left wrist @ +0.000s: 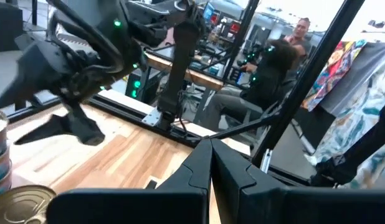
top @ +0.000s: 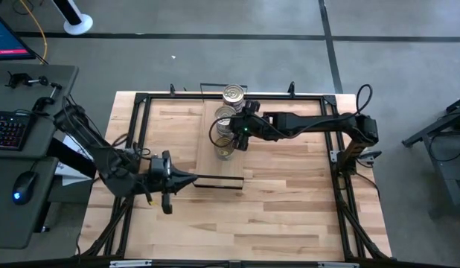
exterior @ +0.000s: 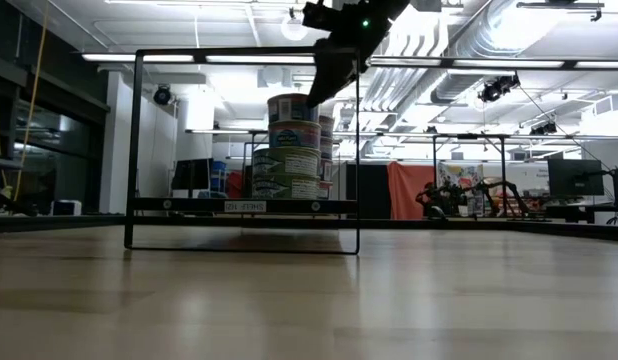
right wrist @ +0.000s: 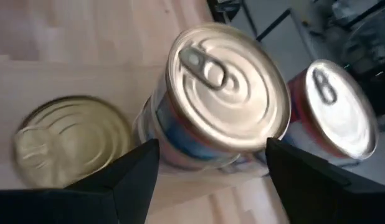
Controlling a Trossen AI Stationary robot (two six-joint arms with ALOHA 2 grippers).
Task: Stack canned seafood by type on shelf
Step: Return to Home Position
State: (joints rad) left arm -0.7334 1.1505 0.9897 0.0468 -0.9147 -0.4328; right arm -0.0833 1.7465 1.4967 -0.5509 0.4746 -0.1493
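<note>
Low view: shelf [exterior: 189,205] on tabletop [exterior: 309,300], workshop [exterior: 509,160] behind.

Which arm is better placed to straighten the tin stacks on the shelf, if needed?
Right, probably. The right gripper hangs open directly above the tin stacks on the shelf; the left gripper sits shut off the shelf's other end, away from them.

The wooden surface [top: 289,201] carries the shelf [top: 231,167], a narrow light-wood board on a black frame, with one end just ahead of the left tool [top: 191,177]. Several stacks of tins [top: 234,94] stand along the board, beneath the right tool [top: 237,134].
</note>
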